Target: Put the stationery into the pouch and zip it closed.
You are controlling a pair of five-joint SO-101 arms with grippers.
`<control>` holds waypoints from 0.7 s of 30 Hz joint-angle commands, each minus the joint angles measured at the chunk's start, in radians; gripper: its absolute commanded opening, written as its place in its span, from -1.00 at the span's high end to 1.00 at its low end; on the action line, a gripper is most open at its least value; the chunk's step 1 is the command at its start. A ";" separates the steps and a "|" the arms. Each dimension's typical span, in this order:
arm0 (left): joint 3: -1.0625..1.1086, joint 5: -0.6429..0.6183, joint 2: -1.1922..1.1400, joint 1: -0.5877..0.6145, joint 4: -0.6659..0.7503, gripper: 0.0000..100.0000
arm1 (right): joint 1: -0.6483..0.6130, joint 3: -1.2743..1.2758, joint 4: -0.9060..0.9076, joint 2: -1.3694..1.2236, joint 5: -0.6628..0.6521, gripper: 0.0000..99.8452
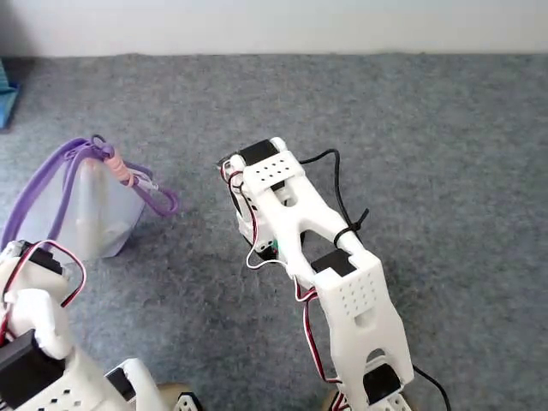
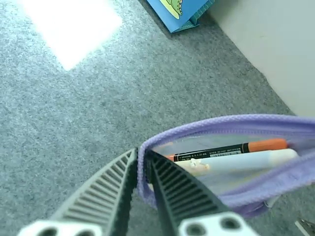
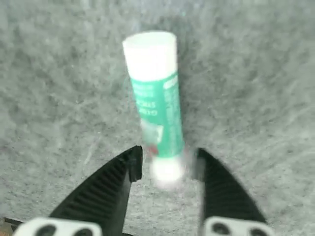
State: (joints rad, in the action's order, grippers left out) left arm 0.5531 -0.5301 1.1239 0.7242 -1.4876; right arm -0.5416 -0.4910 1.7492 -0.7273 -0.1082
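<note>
Over the table from above: the translucent plastic pouch with purple zip trim [image 1: 90, 214] sits on the left of the grey carpeted tabletop [image 1: 445, 171], its purple mouth facing up. The white left arm [image 1: 38, 325] comes up from the near left corner to the pouch's near end. The white right arm [image 1: 342, 282] stretches from the near edge out to the middle of the table, well apart from the pouch. On to the left wrist camera: the left gripper [image 2: 141, 158] has its ribbed black fingers pinched tight together on the purple rim of the pouch [image 2: 236, 123], and the mouth gapes wide. Inside lie a black marker with an orange cap [image 2: 221, 150] and a white pen [image 2: 246, 160], side by side. A blue box [image 2: 179, 10] stands on the carpet by the wall beyond. Now the right wrist camera: the right gripper [image 3: 167, 155] is spread wide and holds nothing, its fingertips on either side of one end of a green-and-white glue stick [image 3: 155, 93] lying flat on the carpet.
</note>
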 commanded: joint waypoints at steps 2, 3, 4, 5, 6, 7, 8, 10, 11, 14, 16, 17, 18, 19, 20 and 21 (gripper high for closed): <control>-0.001 0.005 -0.002 0.003 0.032 0.97 | 0.007 -0.002 -0.059 0.062 -0.012 0.47; -0.001 0.005 -0.002 0.003 0.032 0.97 | 0.007 -0.002 -0.085 0.064 -0.012 0.47; -0.001 0.005 -0.002 0.003 0.032 0.97 | 0.007 -0.002 -0.111 0.065 -0.012 0.47; -0.001 0.005 -0.002 0.003 0.032 0.97 | 0.007 -0.002 -0.134 0.065 -0.012 0.47; -0.001 0.005 -0.002 0.003 0.032 0.97 | 0.005 -0.002 -0.157 0.065 -0.012 0.47; -0.001 0.005 -0.002 0.003 0.032 0.97 | 0.005 -0.002 -0.177 0.062 -0.012 0.47; 0.001 0.005 -0.002 0.003 0.032 0.97 | 0.001 -0.002 -0.196 0.061 -0.012 0.47; 0.001 0.005 -0.002 0.003 0.032 0.97 | -0.019 -0.002 -0.223 0.059 -0.012 0.47; 0.001 0.005 -0.002 0.003 0.032 0.97 | -0.030 -0.002 -0.232 0.059 -0.014 0.47; 0.001 0.005 -0.002 0.003 0.032 0.97 | -0.064 -0.002 -0.268 0.059 -0.014 0.47; 0.001 0.005 -0.002 0.003 0.032 0.97 | -0.074 -0.002 -0.300 0.058 -0.014 0.47; 0.001 0.005 -0.002 0.003 0.031 0.97 | -0.076 -0.002 -0.315 0.054 -0.014 0.47; 0.001 0.005 -0.002 0.003 0.031 0.97 | -0.079 -0.002 -0.331 0.045 -0.014 0.47; 0.001 0.005 -0.002 0.003 0.031 0.97 | -0.079 -0.002 -0.337 0.033 -0.014 0.47; 0.001 0.005 -0.002 0.003 0.031 0.97 | -0.079 -0.002 -0.338 0.018 -0.014 0.47; 0.001 0.005 -0.002 0.003 0.029 0.97 | -0.079 -0.002 -0.337 0.004 -0.014 0.47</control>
State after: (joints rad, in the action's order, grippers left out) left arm 0.5531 -0.5301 1.1239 0.7242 -1.4876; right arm -0.6137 -0.4910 1.4270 -0.7288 -0.1097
